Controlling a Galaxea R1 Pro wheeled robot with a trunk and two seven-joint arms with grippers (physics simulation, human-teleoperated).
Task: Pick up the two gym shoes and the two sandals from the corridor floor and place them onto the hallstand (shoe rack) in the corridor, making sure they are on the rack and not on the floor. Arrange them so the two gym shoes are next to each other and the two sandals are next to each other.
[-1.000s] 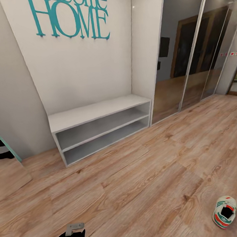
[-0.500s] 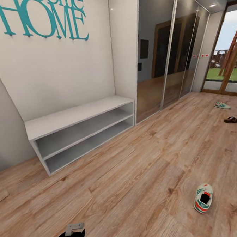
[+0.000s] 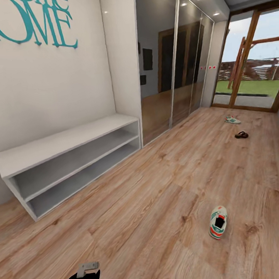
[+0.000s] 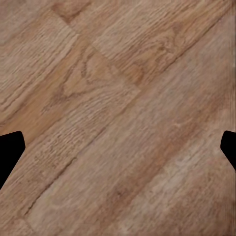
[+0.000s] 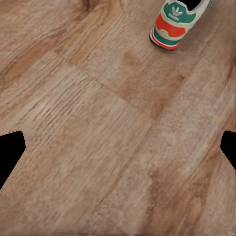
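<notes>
A: Risks?
B: Clipping the near gym shoe [image 3: 218,222] on the corridor floor [image 3: 160,204] while driving; left gripper [image 4: 118,147] and right gripper [image 5: 118,147] spread wide, holding nothing.

A: Surroundings?
B: Far gym shoe [image 3: 232,119] and one sandal [image 3: 241,135] near the glass door [image 3: 251,65]. Hallstand [image 3: 60,141] bare, unobstructed, beside mirrored wardrobe [image 3: 172,70].

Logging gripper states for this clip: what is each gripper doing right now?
Left gripper: open, holding nothing, above bare corridor floor.
Right gripper: open, holding nothing; a gym shoe lies ahead on the floor.
</notes>
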